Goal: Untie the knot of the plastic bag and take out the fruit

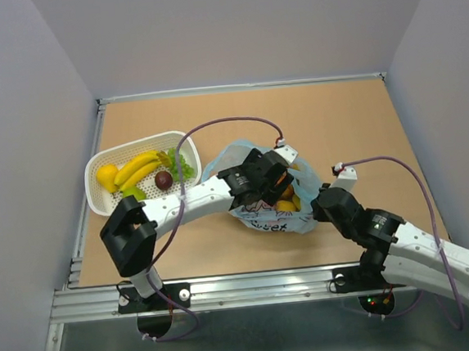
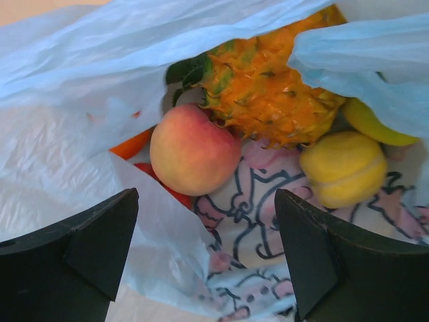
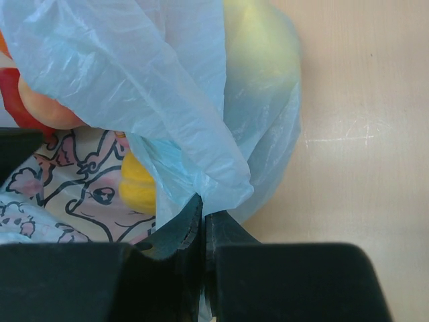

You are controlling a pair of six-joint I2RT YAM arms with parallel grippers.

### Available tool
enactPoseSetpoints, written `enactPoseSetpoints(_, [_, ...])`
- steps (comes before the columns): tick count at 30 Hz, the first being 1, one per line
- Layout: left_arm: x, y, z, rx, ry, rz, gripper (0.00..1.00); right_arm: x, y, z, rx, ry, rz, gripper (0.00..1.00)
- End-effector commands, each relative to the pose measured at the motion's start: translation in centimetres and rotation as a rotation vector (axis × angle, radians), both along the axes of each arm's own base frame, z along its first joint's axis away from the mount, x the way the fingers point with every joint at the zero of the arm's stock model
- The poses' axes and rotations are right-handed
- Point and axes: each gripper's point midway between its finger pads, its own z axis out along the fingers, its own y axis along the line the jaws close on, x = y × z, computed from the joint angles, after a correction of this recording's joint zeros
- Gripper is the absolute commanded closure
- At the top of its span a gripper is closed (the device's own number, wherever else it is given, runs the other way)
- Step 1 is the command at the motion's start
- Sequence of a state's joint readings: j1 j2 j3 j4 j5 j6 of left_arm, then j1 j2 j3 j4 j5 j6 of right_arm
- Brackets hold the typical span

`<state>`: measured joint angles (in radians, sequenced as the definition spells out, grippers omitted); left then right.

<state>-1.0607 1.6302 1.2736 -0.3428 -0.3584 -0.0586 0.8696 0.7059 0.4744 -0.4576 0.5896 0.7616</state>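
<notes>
The light-blue plastic bag (image 1: 301, 188) lies open mid-table; no knot shows. In the left wrist view its mouth (image 2: 80, 80) gapes over the fruit: a pineapple (image 2: 268, 87), a pink peach (image 2: 193, 149), a yellow mango (image 2: 343, 168), with orange and red fruit half hidden behind the peach. My left gripper (image 2: 206, 258) is open at the bag's mouth, its jaws standing either side of the printed film, holding nothing. My right gripper (image 3: 203, 213) is shut on a fold of the plastic bag (image 3: 167, 100) at its right side; a green round fruit (image 3: 258, 54) shows through the film.
A white slotted basket (image 1: 104, 205) with bananas (image 1: 139, 169), a lemon, grapes and a dark plum stands left of the bag. The brown tabletop (image 1: 344, 116) is walled on three sides. A cable loops over the left arm (image 1: 196, 202).
</notes>
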Motion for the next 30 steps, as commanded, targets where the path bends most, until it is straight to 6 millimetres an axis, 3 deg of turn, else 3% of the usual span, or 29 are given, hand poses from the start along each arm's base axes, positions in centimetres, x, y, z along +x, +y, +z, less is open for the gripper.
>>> enactPoseSetpoints(1, [2.0,-0.2,0.6,0.181,-0.105,-0.122,0.06,0.6,0.6,1.9,0.051,-0.048,0.007,0.92])
enactPoseSetpoints(5, [3.0,-0.9,-1.2,0.230,-0.087,-0.174,0.06,0.4,0.5,1.7,0.046,-0.046,0.014,0.92])
enactPoseSetpoints(14, [4.4,0.3,-6.6,0.314,-0.013,-0.162,0.10,0.3,0.5,1.2,0.038,-0.037,0.015,0.92])
enactPoseSetpoints(17, [4.4,0.0,-7.3,0.316,0.004,-0.166,0.17,0.4,0.5,1.2,0.028,-0.038,0.018,0.92])
enactPoseSetpoints(19, [4.4,-0.2,-7.2,0.303,0.009,-0.157,0.30,0.4,0.4,1.3,0.029,-0.040,0.015,0.92])
enactPoseSetpoints(23, [3.4,-1.2,-3.8,0.199,0.003,-0.171,0.62,0.4,0.4,1.3,0.033,-0.044,0.014,0.92])
enactPoseSetpoints(29, [1.4,-2.2,1.8,0.024,0.008,-0.202,0.67,0.5,0.1,1.2,0.016,-0.047,0.006,0.92])
enactPoseSetpoints(30, [0.9,-2.3,3.5,-0.023,-0.001,-0.219,0.75,0.6,0.1,1.2,0.012,-0.048,0.003,0.92])
